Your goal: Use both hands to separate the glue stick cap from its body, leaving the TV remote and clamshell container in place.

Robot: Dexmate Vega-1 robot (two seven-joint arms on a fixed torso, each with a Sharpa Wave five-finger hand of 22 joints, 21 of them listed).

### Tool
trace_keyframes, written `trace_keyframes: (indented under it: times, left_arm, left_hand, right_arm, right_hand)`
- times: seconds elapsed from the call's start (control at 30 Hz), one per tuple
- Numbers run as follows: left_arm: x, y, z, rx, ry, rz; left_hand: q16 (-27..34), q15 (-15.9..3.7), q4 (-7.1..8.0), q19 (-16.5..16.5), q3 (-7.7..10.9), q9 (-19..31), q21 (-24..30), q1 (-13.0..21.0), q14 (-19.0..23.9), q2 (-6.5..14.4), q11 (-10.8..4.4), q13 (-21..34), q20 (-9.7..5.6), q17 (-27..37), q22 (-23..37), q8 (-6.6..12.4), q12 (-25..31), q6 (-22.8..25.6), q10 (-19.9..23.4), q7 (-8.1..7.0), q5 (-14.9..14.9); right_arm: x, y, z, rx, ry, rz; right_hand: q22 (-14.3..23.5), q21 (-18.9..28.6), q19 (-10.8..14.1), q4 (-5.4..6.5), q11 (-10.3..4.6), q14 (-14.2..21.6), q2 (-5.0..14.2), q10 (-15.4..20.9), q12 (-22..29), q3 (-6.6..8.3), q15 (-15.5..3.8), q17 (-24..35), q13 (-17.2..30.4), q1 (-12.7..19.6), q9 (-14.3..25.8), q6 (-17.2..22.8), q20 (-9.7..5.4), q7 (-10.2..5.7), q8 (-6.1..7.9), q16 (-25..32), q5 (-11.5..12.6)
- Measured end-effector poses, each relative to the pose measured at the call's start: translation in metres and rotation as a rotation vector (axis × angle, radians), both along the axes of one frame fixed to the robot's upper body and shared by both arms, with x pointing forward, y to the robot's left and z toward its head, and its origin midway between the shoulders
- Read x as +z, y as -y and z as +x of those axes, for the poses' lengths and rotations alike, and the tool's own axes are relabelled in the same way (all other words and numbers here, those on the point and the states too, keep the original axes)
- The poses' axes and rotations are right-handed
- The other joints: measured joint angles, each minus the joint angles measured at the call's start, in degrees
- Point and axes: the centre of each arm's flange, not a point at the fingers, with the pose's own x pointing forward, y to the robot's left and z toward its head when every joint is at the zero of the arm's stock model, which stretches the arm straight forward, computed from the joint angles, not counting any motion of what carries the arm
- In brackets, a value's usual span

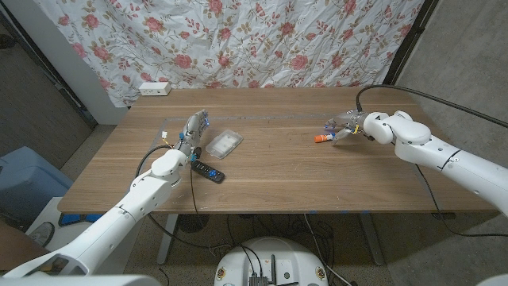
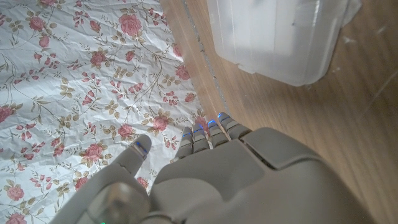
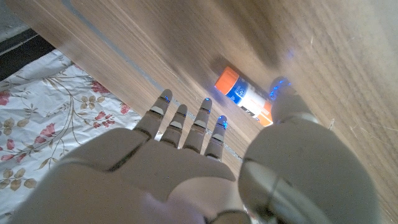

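i stand at a wooden table [image 1: 278,171] with long grain, its planks running side to side, a pale seam showing across the far part. behind it hangs a creased white cloth printed with pink roses [image 1: 238,40], and a white power strip [image 1: 155,88] sits on the ledge at the cloth's foot, off my left. a dark wall flanks the cloth on each side, and a blue bin [image 1: 20,179] stands on the floor to my left.

my right hand [image 1: 347,125] is over the far right part of the table, fingers spread and holding nothing; the glue stick [image 1: 322,138] lies on the wood just beside it, cap still on. in my right wrist view the glue stick [image 3: 244,96] lies past my fingertips [image 3: 164,97], white body with orange ends.

my left hand [image 1: 193,127] is raised over the left part of the table, fingers apart, empty. the clamshell container [image 1: 224,143] lies just beside it, and the tv remote [image 1: 208,170] lies nearer me, close to my forearm. my left wrist view shows the clamshell container [image 2: 280,37] beyond my fingers [image 2: 205,134].
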Motion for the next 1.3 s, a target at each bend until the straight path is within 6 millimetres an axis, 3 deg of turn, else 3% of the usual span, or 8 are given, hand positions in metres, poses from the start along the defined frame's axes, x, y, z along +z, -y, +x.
trace_keyframes:
  times: [0.27,0.5,0.57,0.83,1.2,1.3]
  left_arm:
    - [-0.001,-0.001,0.0,0.0,-0.005,-0.003]
    - [-0.003,-0.001,0.001,0.0,-0.01,-0.004]
    - [-0.003,-0.001,0.001,0.0,-0.012,-0.004]
    - [-0.004,-0.001,0.002,-0.001,-0.016,-0.005]
    - [-0.007,0.0,0.001,0.001,-0.021,-0.007]
    - [-0.007,0.0,0.001,0.001,-0.022,-0.008]
  left_hand:
    - [0.0,0.0,0.0,0.0,0.0,0.0,0.0,0.0,0.0,0.0,0.0,0.0,0.0,0.0,0.0,0.0,0.0,0.0,0.0,0.0,0.0]
    - [0.0,0.0,0.0,0.0,0.0,0.0,0.0,0.0,0.0,0.0,0.21,0.0,0.0,0.16,0.0,0.0,0.0,0.0,0.21,0.0,0.0]
    - [0.0,0.04,0.0,0.0,0.0,0.0,0.0,0.0,0.04,0.0,0.21,0.03,0.0,0.16,0.0,0.0,0.0,0.0,0.21,0.0,0.0]
    - [0.0,0.31,0.24,0.0,0.23,0.11,0.0,0.0,0.31,0.0,0.21,0.14,0.0,0.15,0.0,0.0,0.0,0.0,0.21,0.0,0.0]
    - [0.0,0.62,0.24,0.0,0.23,0.12,0.0,0.0,0.0,0.0,0.21,0.13,0.0,0.15,0.0,0.0,0.0,0.0,0.2,0.0,0.0]
    - [0.0,0.62,0.24,0.0,0.23,0.12,0.0,0.0,0.0,0.0,0.21,0.13,0.0,0.15,0.0,0.0,0.0,0.0,0.21,0.0,0.0]
  right_arm:
    - [-0.005,-0.001,0.004,0.0,0.005,0.001]
    - [-0.006,-0.001,0.006,0.005,0.03,0.006]
    - [-0.007,-0.001,0.006,0.008,0.039,0.009]
    - [-0.011,-0.001,0.009,0.02,0.069,0.021]
    - [-0.018,0.0,0.01,0.046,0.105,0.039]
    - [-0.02,0.0,0.011,0.054,0.116,0.045]
  right_hand:
    - [0.0,0.0,1.26,0.0,-1.02,2.08,1.03,3.23,0.4,0.0,-1.03,0.01,0.0,1.05,0.0,2.78,-0.1,0.08,0.51,0.42,0.0]
    - [0.0,0.0,3.03,0.13,-2.57,5.14,0.07,7.45,0.65,-0.2,-1.63,0.01,-0.27,2.63,0.26,7.17,-1.06,-0.07,2.08,1.27,0.5]
    - [0.0,0.0,3.57,0.07,-2.78,5.87,0.73,8.51,0.65,-0.41,-1.71,0.01,-0.28,3.3,0.26,8.34,-1.59,-0.09,2.32,1.32,0.71]
    - [0.0,0.0,4.8,-0.02,-4.62,8.41,0.18,12.6,0.65,-0.97,-1.84,0.01,-0.27,5.07,0.53,12.54,-2.82,-0.03,3.65,2.02,1.15]
    - [0.0,0.0,5.6,-0.02,-4.91,11.06,1.18,16.98,0.58,-1.44,-1.84,0.01,-0.27,7.99,0.53,18.66,-3.62,-0.21,5.42,2.6,1.78]
    - [0.0,-0.23,5.89,0.22,-4.92,11.36,0.5,17.77,0.37,-1.68,-1.98,0.01,-0.26,9.27,0.53,19.58,-3.92,-0.14,5.81,2.87,1.78]
